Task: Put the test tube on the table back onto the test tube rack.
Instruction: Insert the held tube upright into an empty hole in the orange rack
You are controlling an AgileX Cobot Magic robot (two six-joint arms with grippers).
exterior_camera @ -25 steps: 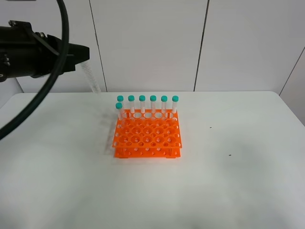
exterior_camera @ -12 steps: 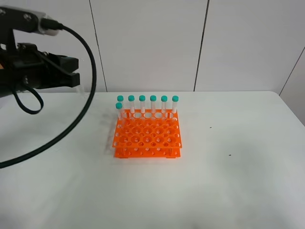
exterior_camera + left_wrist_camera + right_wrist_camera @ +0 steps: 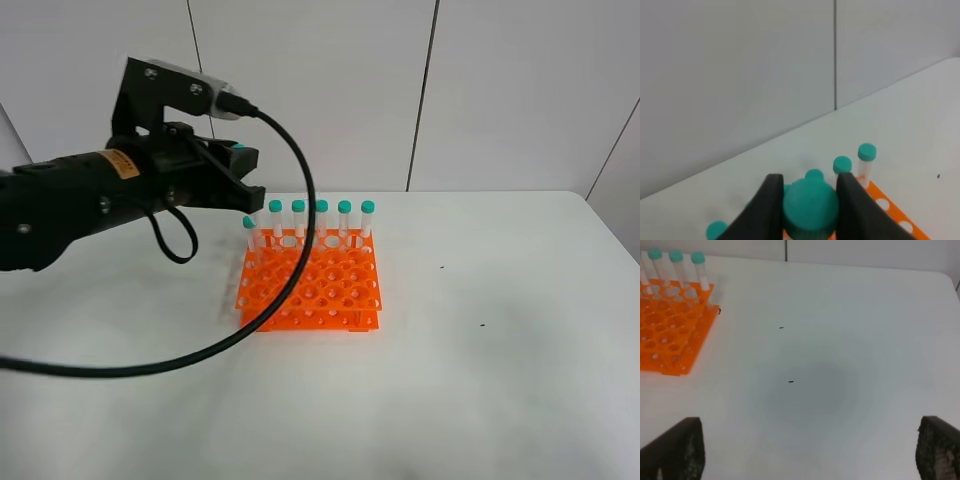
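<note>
"Exterior high camera: what did we record at the table?"

"We recorded the black left arm reaching in from the left side. The left gripper hung in the air at the far left corner of the orange test tube rack, above the tabletop and well above the caps of the tubes there."

"And where did we find the test tube?"

"We found it in that gripper. On the left wrist view the test tube showed only its teal screw cap, pinched between the two dark fingers, one pressed to each side. The cap hid the tube's clear body, so we could not tell how it hung. It was in none of the rack's holes and did not lie on the table."

"What else did we note on the rack?"

"Other capped tubes stood upright along its far edge, with one more just in front of the row at the left end. The remaining holes that we could see stood open. A black cable from the arm looped down across the rack's left side."

"Did we see the right gripper?"

"Only on its own wrist view. The right gripper had its jaws spread wide, well apart from the rack, over bare white tabletop marked by two small dark specks."
</note>
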